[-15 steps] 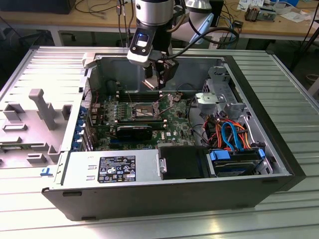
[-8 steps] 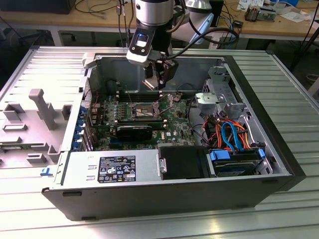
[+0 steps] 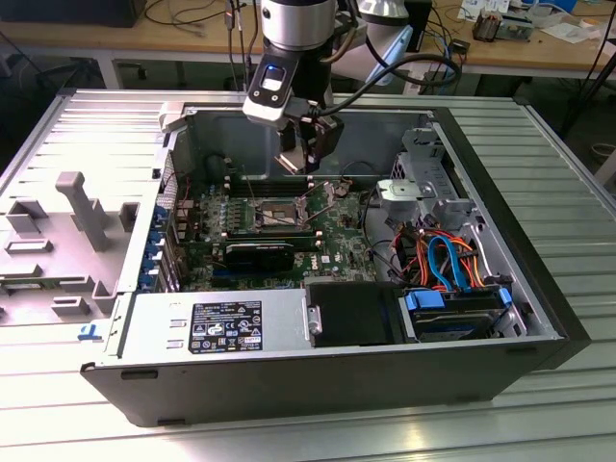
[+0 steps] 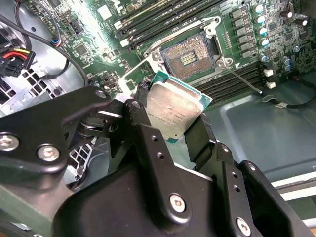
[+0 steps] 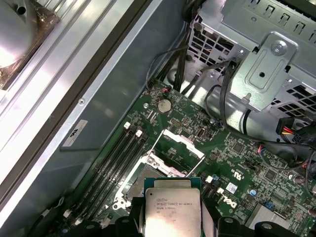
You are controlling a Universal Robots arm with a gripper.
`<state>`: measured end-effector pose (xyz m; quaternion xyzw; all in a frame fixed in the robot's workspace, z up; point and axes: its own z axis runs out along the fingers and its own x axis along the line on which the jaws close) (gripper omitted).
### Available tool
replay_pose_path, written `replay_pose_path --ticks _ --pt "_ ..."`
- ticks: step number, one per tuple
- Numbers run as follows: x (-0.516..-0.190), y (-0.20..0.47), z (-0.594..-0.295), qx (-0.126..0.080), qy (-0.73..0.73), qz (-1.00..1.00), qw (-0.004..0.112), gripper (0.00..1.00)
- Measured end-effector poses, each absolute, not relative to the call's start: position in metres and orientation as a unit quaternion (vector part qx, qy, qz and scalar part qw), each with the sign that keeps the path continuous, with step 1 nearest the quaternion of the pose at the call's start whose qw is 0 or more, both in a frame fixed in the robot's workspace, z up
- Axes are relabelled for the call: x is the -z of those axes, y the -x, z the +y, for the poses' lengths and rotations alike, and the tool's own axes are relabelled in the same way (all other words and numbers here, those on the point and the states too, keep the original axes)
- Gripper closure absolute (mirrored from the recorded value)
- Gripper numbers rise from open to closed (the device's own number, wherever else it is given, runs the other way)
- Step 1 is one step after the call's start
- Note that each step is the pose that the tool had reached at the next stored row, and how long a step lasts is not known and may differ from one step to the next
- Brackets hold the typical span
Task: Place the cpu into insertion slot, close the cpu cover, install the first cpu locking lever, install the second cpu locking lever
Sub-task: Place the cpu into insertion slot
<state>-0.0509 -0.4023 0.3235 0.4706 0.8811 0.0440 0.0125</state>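
Black at the fingers (image 4: 148,133) of the gripper (image 4: 170,118); clamps the cpu (image 4: 175,109) by two opposite edges, silvery top toward both wrist views. Hangs with it inside the open computer case (image 3: 289,385), above the green motherboard (image 5: 237,163) and apart from it. Just past the chip, faces the insertion slot (image 4: 190,55), bare and dark-centred, with the cpu cover (image 5: 180,143) swung up beside the memory slots (image 5: 116,163).
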Motion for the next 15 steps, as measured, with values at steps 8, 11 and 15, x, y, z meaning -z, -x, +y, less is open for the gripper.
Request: replay_pose_path --ticks 8,11,15 --pt "-0.3231 0.0509 -0.4023 -0.044 -0.478 0.877 0.013 0.45" --pt "-0.323 0.0509 -0.4023 -0.044 -0.481 0.876 0.013 0.45" --pt "-0.3228 0.0509 -0.4023 -0.044 -0.484 0.874 0.013 0.45"
